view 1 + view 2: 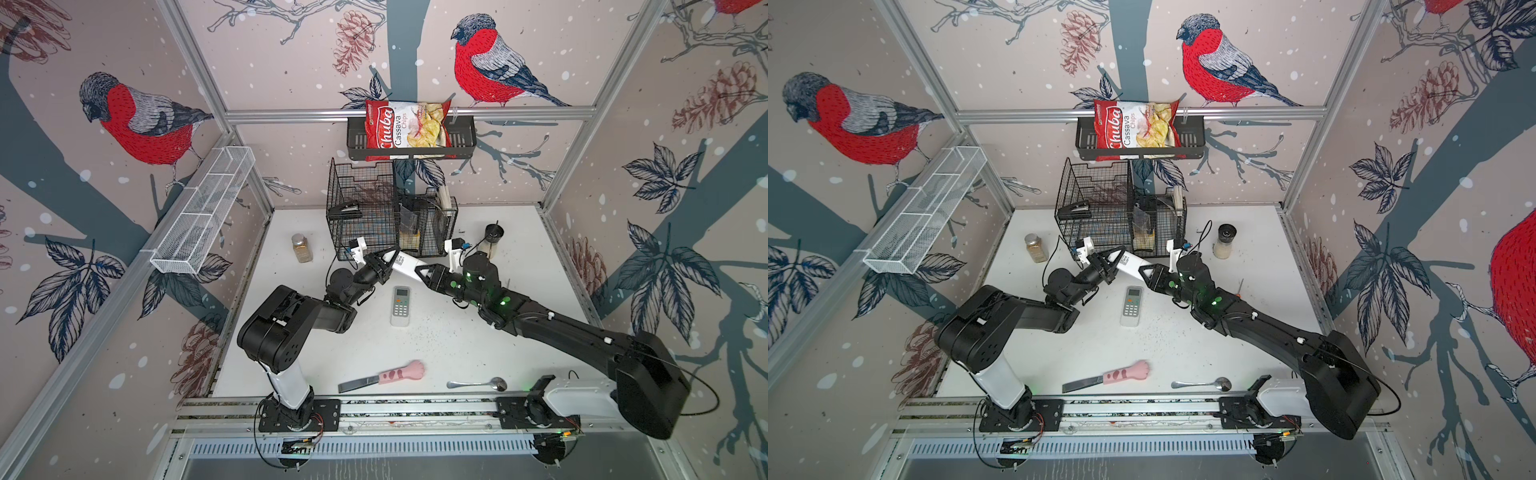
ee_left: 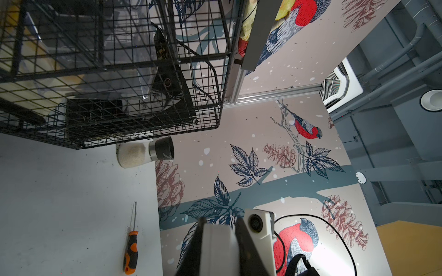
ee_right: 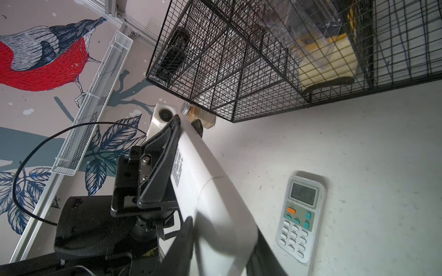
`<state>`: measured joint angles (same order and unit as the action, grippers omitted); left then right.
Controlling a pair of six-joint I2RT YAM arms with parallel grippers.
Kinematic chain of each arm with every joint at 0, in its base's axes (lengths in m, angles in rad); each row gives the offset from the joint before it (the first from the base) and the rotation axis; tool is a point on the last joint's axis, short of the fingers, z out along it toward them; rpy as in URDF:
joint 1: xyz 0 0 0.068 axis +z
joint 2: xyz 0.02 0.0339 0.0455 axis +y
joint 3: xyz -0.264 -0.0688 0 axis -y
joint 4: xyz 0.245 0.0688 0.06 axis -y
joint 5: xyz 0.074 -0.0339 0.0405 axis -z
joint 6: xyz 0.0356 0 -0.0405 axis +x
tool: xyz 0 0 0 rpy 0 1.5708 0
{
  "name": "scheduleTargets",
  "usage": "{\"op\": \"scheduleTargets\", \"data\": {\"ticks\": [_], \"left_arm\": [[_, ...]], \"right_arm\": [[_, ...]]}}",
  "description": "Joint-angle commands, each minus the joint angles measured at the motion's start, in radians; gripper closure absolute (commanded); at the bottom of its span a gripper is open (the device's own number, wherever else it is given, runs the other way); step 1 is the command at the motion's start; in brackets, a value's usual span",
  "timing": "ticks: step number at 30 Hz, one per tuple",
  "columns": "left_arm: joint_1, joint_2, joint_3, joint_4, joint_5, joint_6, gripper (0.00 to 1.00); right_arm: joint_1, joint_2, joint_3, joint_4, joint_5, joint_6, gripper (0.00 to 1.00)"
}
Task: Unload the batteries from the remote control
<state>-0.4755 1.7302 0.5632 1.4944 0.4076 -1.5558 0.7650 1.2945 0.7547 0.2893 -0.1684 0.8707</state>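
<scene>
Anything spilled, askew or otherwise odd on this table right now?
Yes: dark specks are strewn over the white table beside the keypad remote lying there, like spilled grains or crumbs. Nothing else looks askew or damaged.

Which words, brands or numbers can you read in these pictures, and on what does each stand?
"Chuba": on the chip bag.
"Cassava Chips": on the same bag.
Printed label on the held remote: too small to read.
Display and button captions on the table remote: blurred, unreadable.
</scene>
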Motion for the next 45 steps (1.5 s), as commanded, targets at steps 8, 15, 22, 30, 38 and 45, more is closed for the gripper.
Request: {"op": "scheduleTargets", "data": {"ticks": [8,15,22,30,38,45], "left_arm": [[-0.002,0.016,0.006,0.173,0.044,-0.064,1.0],[0.002,0.012,0.006,0.17,0.045,-0.063,1.0],[0.005,0.005,0.004,0.155,0.049,-0.052,1.0],[0.003,0.007,0.003,0.158,0.053,-0.05,1.0],[0.003,0.006,0.0,0.17,0.056,-0.05,1.0],[0.003,0.008,0.003,0.17,0.056,-0.052,1.0]], "right_arm": [[-0.016,-0.012,-0.044,0.048,-0.047,-0.022,0.65],[-0.02,-0.018,-0.063,0.062,-0.06,-0.022,0.65],[-0.025,-0.032,-0.066,0.056,-0.063,-0.024,0.6],[-0.025,0.012,-0.015,0.047,-0.089,-0.017,0.54],[-0.024,0.023,-0.011,0.048,-0.096,-0.004,0.61],[-0.027,0.001,-0.031,0.039,-0.083,-0.006,0.63]]}}
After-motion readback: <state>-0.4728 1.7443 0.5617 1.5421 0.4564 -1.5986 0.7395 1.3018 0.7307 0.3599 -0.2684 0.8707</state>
